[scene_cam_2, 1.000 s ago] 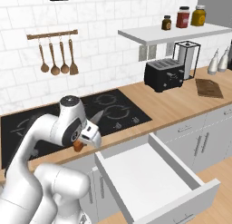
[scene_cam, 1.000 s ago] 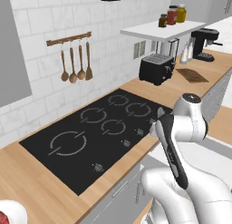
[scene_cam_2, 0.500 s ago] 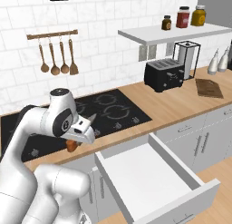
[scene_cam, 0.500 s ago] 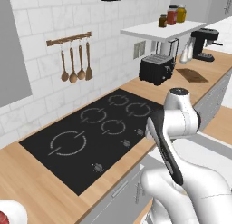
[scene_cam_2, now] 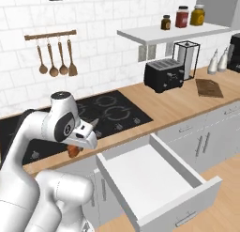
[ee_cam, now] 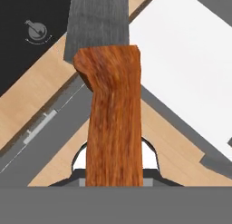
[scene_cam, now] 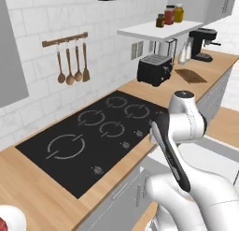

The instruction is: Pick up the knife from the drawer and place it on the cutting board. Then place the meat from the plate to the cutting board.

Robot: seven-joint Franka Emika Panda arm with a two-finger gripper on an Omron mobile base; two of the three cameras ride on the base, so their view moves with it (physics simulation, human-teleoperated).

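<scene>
My gripper is shut on the knife, in front of the cooktop's edge and left of the open drawer. The knife's orange-brown handle hangs below the hand and its grey blade tip points up and right. In the hand view the handle and blade run up the middle, over the counter edge. The dark cutting board lies far right on the counter, past the toaster, also cutting board. The white plate shows at the lower left corner with a sliver of red meat.
A black cooktop is set into the wooden counter. The black toaster stands between cooktop and board, with a paper-towel holder beside it. A coffee machine and bottles stand at the far right. Utensils hang on the wall.
The arm's upper part has swung slightly left, carrying the hand and the knife a little left of the drawer. The grip on the knife is unchanged.
</scene>
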